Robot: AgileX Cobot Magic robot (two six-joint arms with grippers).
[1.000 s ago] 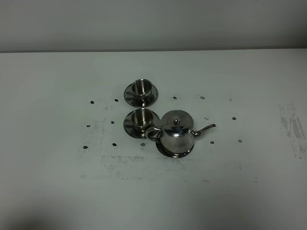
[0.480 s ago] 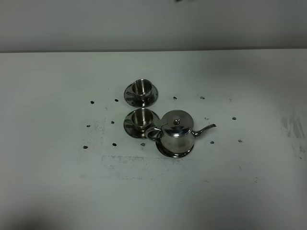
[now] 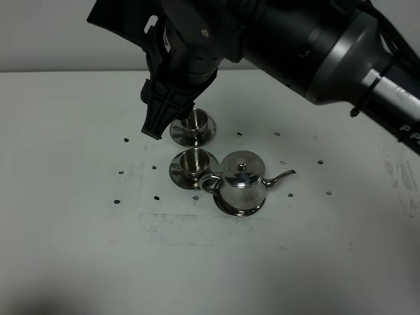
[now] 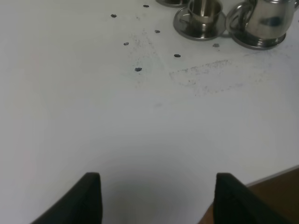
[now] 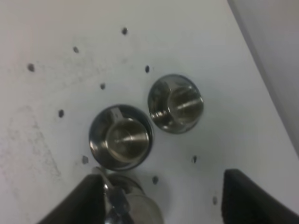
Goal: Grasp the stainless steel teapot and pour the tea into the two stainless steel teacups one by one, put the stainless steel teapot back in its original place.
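Steel teapot [image 3: 241, 187] looks slick, rigid, weighty if full; my spread right gripper [image 5: 162, 186] should pinch its loop handle [image 3: 209, 182].

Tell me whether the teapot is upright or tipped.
Upright: the stainless steel teapot stands on its base, knobbed lid on top.

Lettering on one arm only

White capital letters stand on the black outer link of the right arm [image 3: 394, 108], at the edge of the exterior high view. Two of them look like "P". The rest is cut off by the frame and too blurred to read. Neither wrist view shows legible writing.
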